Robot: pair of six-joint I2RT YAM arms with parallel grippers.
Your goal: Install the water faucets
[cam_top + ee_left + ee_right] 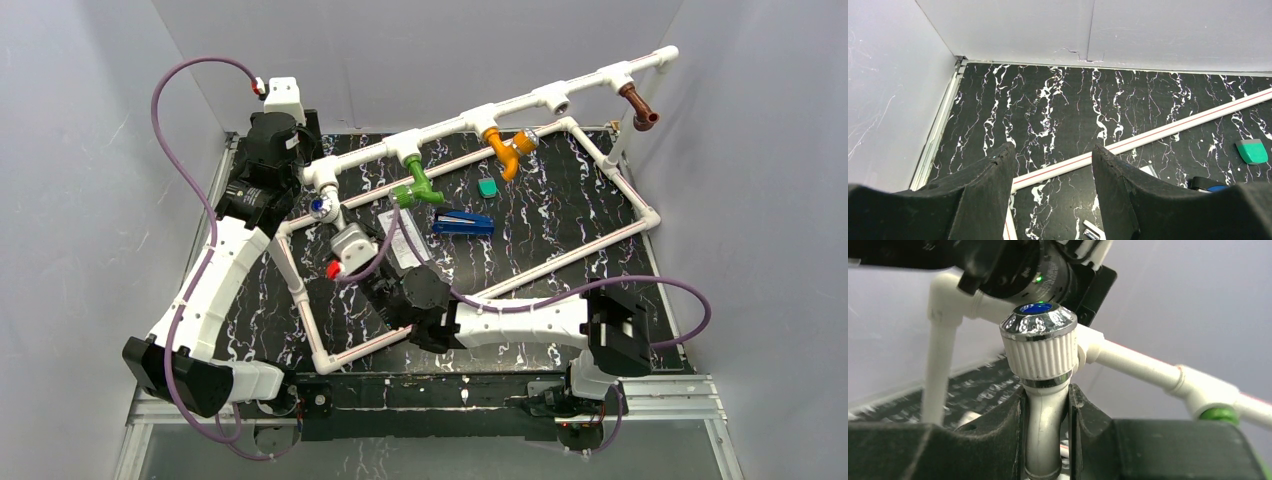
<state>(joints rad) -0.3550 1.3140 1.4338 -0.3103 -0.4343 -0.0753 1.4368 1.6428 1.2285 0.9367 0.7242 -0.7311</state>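
Your right gripper (1046, 410) pinches the white faucet (1040, 347) by the pipe frame (1143, 365); it likely needs twisting in next. Your left gripper (1053, 150) hangs open, empty.

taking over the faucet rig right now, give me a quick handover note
Left gripper: open, empty, above the table near its back left corner.
Right gripper: shut on the white faucet just under its knob, at the left-end fitting of the pipe frame.
Done: green faucet, orange faucet and brown faucet hang from their tees.
Left: seat the white one (can't tell if it is fully in), then let go. The tee between orange and brown is open; no spare faucet is in view.
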